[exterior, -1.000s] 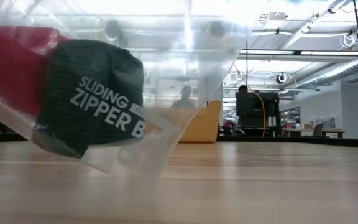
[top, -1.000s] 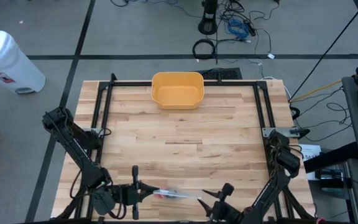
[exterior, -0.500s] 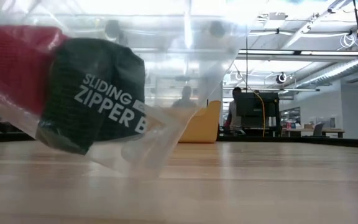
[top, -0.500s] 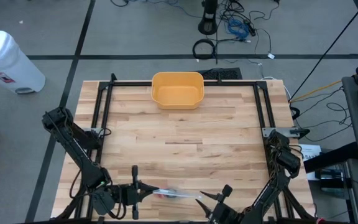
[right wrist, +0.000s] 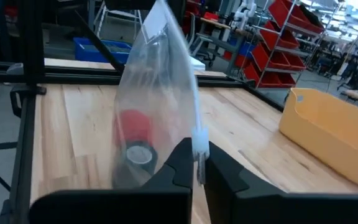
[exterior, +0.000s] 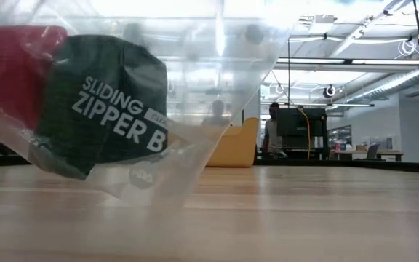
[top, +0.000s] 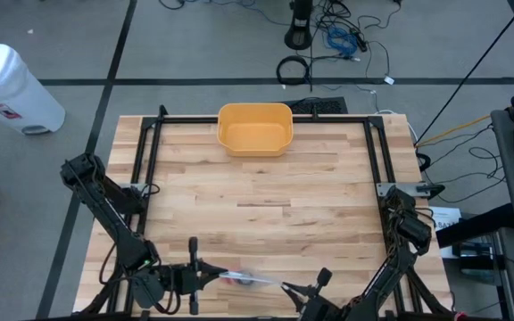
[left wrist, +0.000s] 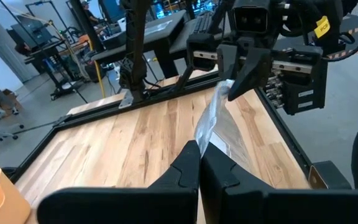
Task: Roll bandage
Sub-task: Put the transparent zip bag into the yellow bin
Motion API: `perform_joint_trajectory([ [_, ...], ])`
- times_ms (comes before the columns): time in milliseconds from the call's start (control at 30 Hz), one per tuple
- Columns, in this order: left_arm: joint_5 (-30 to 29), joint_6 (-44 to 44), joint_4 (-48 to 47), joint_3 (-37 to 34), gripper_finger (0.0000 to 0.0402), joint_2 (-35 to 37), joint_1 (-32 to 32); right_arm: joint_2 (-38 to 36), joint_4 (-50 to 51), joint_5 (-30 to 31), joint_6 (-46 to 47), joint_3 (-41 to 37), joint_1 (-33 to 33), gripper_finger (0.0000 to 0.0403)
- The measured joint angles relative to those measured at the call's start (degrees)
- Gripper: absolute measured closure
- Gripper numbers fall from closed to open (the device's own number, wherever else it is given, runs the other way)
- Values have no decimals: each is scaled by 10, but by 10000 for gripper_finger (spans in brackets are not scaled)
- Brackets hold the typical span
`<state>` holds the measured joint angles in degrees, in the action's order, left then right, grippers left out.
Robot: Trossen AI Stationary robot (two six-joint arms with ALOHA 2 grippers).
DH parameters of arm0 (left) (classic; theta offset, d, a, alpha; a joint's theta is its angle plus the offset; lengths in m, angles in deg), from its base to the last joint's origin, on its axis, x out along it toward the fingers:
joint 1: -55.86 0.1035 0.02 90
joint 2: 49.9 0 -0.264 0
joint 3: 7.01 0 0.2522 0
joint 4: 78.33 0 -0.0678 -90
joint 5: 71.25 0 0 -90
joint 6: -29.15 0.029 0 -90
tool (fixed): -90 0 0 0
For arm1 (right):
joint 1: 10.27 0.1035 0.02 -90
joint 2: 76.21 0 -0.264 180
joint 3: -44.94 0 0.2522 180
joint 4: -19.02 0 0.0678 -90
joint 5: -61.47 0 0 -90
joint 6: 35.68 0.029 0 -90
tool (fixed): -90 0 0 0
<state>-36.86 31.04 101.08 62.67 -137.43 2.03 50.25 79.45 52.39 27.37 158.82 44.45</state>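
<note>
Now | clear zipper bag [exterior: 122, 109], red roll [right wrist: 133, 127] inside | both jaws clenched on bag edges

A zipper bag [top: 255, 280] hangs at the table's [top: 266, 196] near edge, stretched between the left gripper [top: 205, 276] on its left and the right gripper [top: 303, 290] on its right; two rolls [right wrist: 135, 138] sit inside it; a bin [top: 254, 129] rests at the far edge, centred.

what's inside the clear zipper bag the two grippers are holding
Inside the clear zipper bag, pinched by the left gripper and right gripper, sit a red roll and a dark roll. The bag's printed label covers part of the dark one.
</note>
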Motion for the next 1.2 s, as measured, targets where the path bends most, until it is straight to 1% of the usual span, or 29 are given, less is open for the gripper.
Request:
perform_joint_trajectory([
  [100, -1, 0, 0, 0, 401, 0, 2, -1, 3, 1, -33, 12, -3, 398],
  [200, -11, 9, 3, 0, 401, 0, 7, -14, 3, 4, -88, 24, -8, 398],
  [333, -22, 61, 34, 0, 402, 7, 19, -52, 6, 3, -166, 33, -20, 402],
  [467, -35, 111, 48, 0, 402, 39, 30, -90, 12, -28, -215, 34, -30, 401],
  [633, -35, 168, 41, 0, 402, 97, 50, -137, 39, -35, -303, 33, -45, 401],
  [767, -34, 209, 29, 0, 402, 137, 74, -187, 74, -33, -362, 34, -73, 401],
  [800, -34, 215, 24, 0, 402, 146, 82, -199, 85, -38, -373, 34, -81, 401],
  [867, -33, 232, 21, 0, 402, 161, 102, -223, 104, -68, -396, 34, -99, 402],
  [933, -22, 249, 21, 0, 402, 175, 122, -246, 112, -102, -428, 34, -119, 402],
  [1100, 69, 256, 21, 0, 402, 204, 190, -286, 112, -160, -534, 33, -170, 402],
  [1200, 96, 256, 22, 0, 402, 215, 234, -315, 111, -195, -585, 33, -198, 402],
])
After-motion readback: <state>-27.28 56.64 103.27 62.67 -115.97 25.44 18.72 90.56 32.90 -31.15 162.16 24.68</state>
